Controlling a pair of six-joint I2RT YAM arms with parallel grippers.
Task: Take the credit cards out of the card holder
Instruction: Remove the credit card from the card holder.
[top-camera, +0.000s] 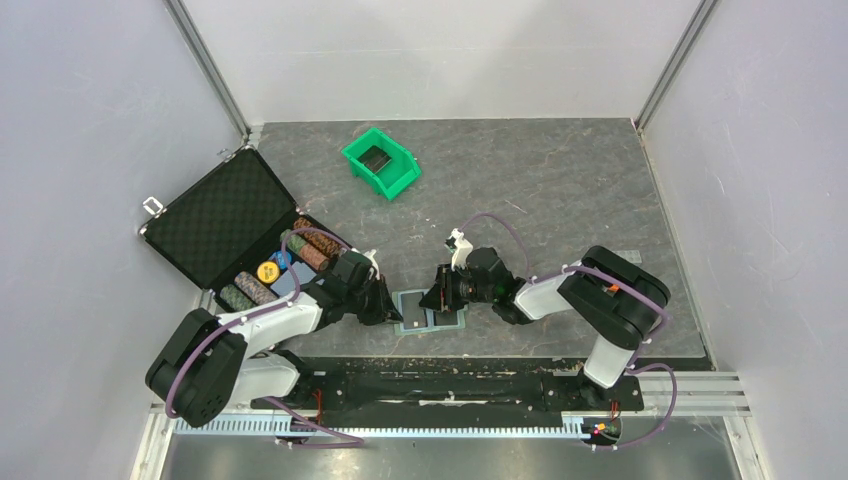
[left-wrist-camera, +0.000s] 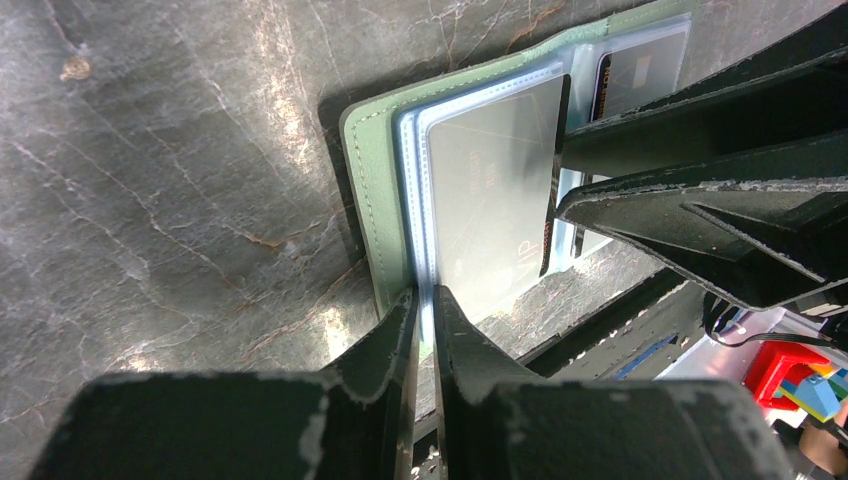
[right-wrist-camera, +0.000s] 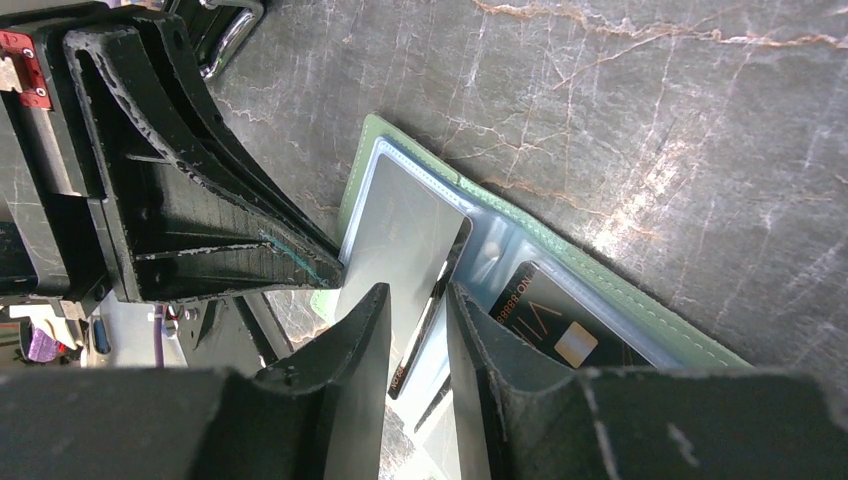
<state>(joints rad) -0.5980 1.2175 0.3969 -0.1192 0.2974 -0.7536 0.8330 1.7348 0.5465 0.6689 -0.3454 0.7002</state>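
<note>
The holder (top-camera: 417, 318) lies open on the table (top-camera: 570, 190), close to its near edge and between my 2 arms. From above, my jaws cover only part of it.

My left jaws are together, clamped on the near edge of the holder's clear pages, with a pale strip of plastic showing between them. My right jaws stand a little apart, astride the dark edge of a card (right-wrist-camera: 432, 305) beside the sleeve (right-wrist-camera: 400, 235) nearer the left jaws. I cannot tell whether they pinch that card or only straddle it. The sleeve's face glares silver, so nothing under it can be read.

In the other pocket sits a 2nd card (right-wrist-camera: 555, 325), black with a gold chip. My own jaws cut it off, and only part of its print is legible.

Well to the left, an open case (top-camera: 225, 215) holds chips (top-camera: 290, 262). A bin (top-camera: 392, 178) at the back has something dark inside that I cannot make out.
</note>
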